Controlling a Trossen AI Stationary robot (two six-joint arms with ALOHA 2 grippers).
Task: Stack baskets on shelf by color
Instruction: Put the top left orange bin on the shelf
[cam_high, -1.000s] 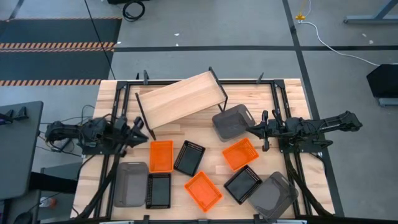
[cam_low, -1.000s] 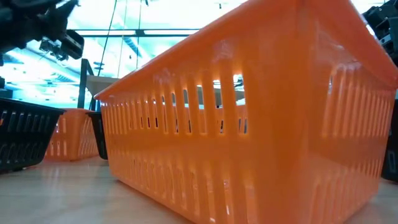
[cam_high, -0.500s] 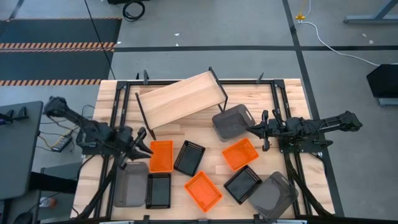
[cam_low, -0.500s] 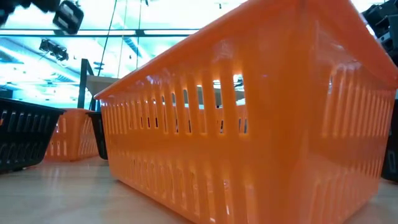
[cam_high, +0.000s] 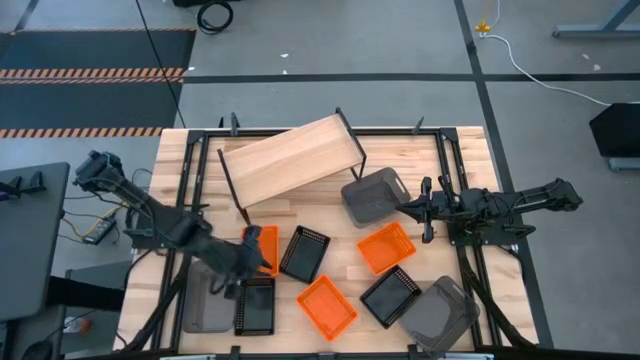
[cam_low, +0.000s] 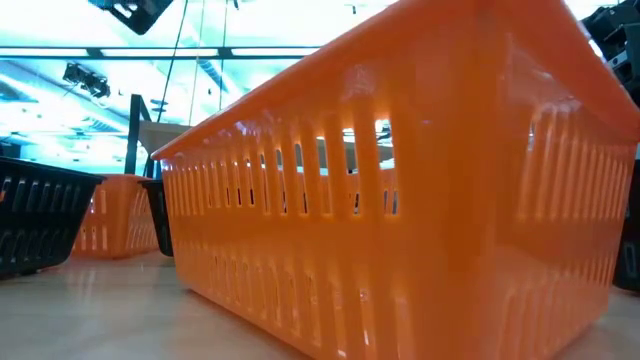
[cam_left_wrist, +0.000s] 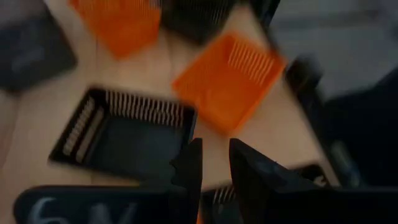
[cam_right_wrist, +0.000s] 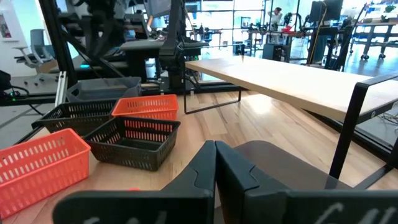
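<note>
Here, I am reading the scene off the bench (cam_high: 200, 150) as it is lying now.

Shelf: I am seeing the shelf (cam_high: 290, 158) as a light wood board on thin black legs, sitting askew at the far side of the bench, with nothing resting on it.

Orange baskets: three bright orange baskets with slotted walls are lying apart on the bench: one (cam_high: 262, 250) partly under my left arm, one (cam_high: 386, 247) near the middle, one (cam_high: 327, 306) toward the near edge. That last one is filling most of the low view.

Black baskets: three black baskets with mesh sides are showing: one (cam_high: 304, 253) just beside the left orange basket, one (cam_high: 255, 306) touching the left grey basket, one (cam_high: 391, 296) right of centre.

Grey baskets: three larger, deeper grey baskets are sitting singly: one (cam_high: 375, 196) just beside the shelf's right end, one (cam_high: 205, 305) at the near left, one (cam_high: 440, 314) at the near right, tilted against the bench's line.

Left gripper: my left gripper (cam_high: 243, 262) is hanging over the edge of the left orange basket, near the black one beside the grey. In the left wrist view the jaws are standing a little apart with nothing between them.

Right gripper: my right gripper (cam_high: 404, 208) is waiting at the right side of the bench, next to the grey basket by the shelf, its jaws pressed together and holding nothing.
</note>
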